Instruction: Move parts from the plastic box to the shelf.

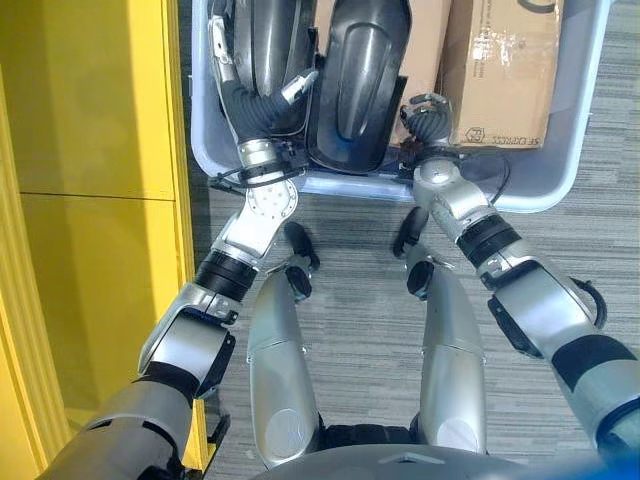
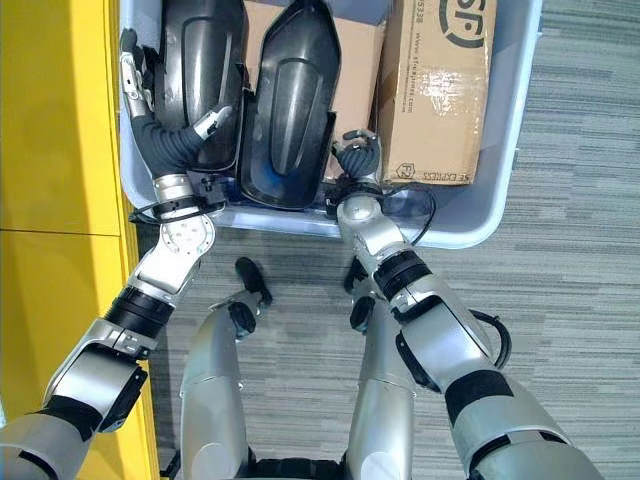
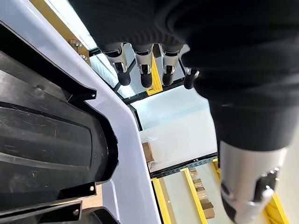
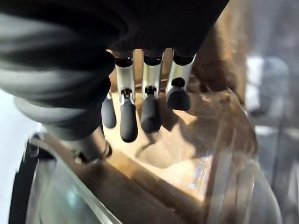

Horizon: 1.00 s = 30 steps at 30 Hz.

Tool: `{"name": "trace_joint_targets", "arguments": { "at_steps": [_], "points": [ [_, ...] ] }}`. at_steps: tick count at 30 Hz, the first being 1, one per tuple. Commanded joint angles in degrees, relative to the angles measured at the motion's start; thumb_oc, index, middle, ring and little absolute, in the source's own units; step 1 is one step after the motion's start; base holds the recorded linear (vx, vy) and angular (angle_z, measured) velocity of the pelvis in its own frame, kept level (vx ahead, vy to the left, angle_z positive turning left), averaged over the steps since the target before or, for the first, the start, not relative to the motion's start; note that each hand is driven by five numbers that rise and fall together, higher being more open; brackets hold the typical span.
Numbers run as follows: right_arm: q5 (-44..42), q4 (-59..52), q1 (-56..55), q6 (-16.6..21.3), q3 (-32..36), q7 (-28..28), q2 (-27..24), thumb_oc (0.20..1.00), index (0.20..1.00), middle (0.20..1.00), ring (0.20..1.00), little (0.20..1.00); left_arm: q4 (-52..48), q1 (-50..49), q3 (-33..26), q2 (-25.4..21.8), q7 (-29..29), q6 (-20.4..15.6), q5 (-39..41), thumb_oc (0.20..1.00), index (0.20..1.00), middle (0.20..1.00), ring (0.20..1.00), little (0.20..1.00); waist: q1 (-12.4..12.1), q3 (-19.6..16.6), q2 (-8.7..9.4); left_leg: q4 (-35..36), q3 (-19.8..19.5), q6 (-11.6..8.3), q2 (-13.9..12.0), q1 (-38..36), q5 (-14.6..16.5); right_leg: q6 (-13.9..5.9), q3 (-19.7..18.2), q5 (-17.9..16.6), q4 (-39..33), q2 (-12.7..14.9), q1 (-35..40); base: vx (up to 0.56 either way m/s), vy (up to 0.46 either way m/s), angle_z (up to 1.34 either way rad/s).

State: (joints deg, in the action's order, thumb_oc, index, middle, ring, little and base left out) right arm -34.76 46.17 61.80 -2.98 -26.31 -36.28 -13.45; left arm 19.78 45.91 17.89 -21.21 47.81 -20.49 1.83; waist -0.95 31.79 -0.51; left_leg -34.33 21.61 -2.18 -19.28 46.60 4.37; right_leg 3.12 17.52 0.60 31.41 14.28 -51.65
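Two black moulded parts stand in the pale plastic box (image 1: pixel 560 180): a left one (image 1: pixel 265 40) and a right one (image 1: pixel 360 70). My left hand (image 1: pixel 250 100) reaches into the box's left end beside the left part. Its fingers (image 3: pixel 142 70) are straight along the box wall (image 3: pixel 126 140), its thumb (image 1: pixel 300 90) lies across the part, and it is open. My right hand (image 1: pixel 428 118) hangs inside the box's near rim, between the right part and a cardboard box (image 1: pixel 505 70). Its fingers (image 4: pixel 149 109) are relaxed over cardboard (image 4: pixel 187 140) and hold nothing.
A yellow shelf (image 1: pixel 90 200) runs along the left, close to the plastic box and my left arm. A second cardboard box (image 1: pixel 425 40) stands behind the right part. Grey striped carpet (image 1: pixel 590 240) lies around the box.
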Motion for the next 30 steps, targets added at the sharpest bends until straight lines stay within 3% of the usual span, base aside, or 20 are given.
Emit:
{"name": "trace_joint_targets", "arguments": {
  "at_steps": [1,3,9,16,26,30],
  "points": [
    [-8.8,3.0,-6.8,3.0,1.2,1.6,2.0,1.0,1.0,1.0,1.0,1.0,-3.7,-0.3,-1.7,-1.8,1.1,-3.6,1.8,1.0,1.0,1.0,1.0,1.0,-0.3,-2.0,-3.67,7.0,-0.1,-7.79,-2.2,-0.2,-2.7,-9.81,-1.2,6.4,5.6,5.6,0.2,0.0,0.0,0.0],
    [-11.8,0.9,-8.5,5.0,3.0,2.6,2.1,1.0,1.0,1.0,1.0,1.0,-4.9,-1.0,-2.2,-1.4,0.9,-2.9,3.3,1.0,1.0,1.0,1.0,1.0,0.2,-2.0,-3.37,7.3,0.1,-7.77,-2.1,-0.5,-2.7,-9.9,-1.4,6.4,5.2,5.2,0.4,-0.02,0.02,-0.03],
    [-10.9,-4.0,-11.6,0.5,1.5,4.5,2.9,1.0,1.0,1.0,1.0,1.0,-7.9,-2.7,-2.6,-0.1,2.0,-2.2,3.0,1.0,1.0,1.0,1.0,1.0,0.7,-2.0,-3.44,7.4,0.9,-7.72,-2.1,0.2,-2.8,-9.75,-1.5,6.2,4.5,5.1,-0.3,-0.02,0.011,-0.09],
    [-7.8,-4.8,-10.2,3.1,1.0,5.7,2.5,1.0,1.0,1.0,1.0,1.0,-8.3,-2.3,-2.9,-0.5,0.9,-2.0,4.1,1.0,1.0,1.0,1.0,1.0,0.3,-2.0,-3.64,7.2,0.8,-7.78,-2.0,0.6,-2.9,-9.76,-1.2,5.9,4.5,5.3,-0.5,0.0,0.0,0.0],
    [1.5,-11.5,-10.0,-3.0,-1.4,4.9,2.3,1.0,1.0,1.0,1.0,1.0,-10.4,-3.6,-2.9,0.5,1.9,-1.6,2.4,1.0,1.0,1.0,1.0,1.0,0.2,-2.0,-3.26,6.3,0.4,-7.76,-2.1,1.8,-2.6,-9.85,-1.1,6.1,5.3,5.6,-1.5,0.0,0.0,0.0],
    [4.7,-11.1,-9.2,-3.1,-2.1,5.4,1.8,1.0,1.0,1.0,1.0,1.0,-10.4,-3.4,-3.1,0.3,1.5,-1.7,3.1,1.0,1.0,1.0,1.0,1.0,0.1,-2.0,-3.41,6.1,0.3,-7.71,-2.0,2.0,-2.5,-9.84,-1.1,6.1,5.5,5.7,-1.6,0.01,0.016,0.0]
  ]
}}
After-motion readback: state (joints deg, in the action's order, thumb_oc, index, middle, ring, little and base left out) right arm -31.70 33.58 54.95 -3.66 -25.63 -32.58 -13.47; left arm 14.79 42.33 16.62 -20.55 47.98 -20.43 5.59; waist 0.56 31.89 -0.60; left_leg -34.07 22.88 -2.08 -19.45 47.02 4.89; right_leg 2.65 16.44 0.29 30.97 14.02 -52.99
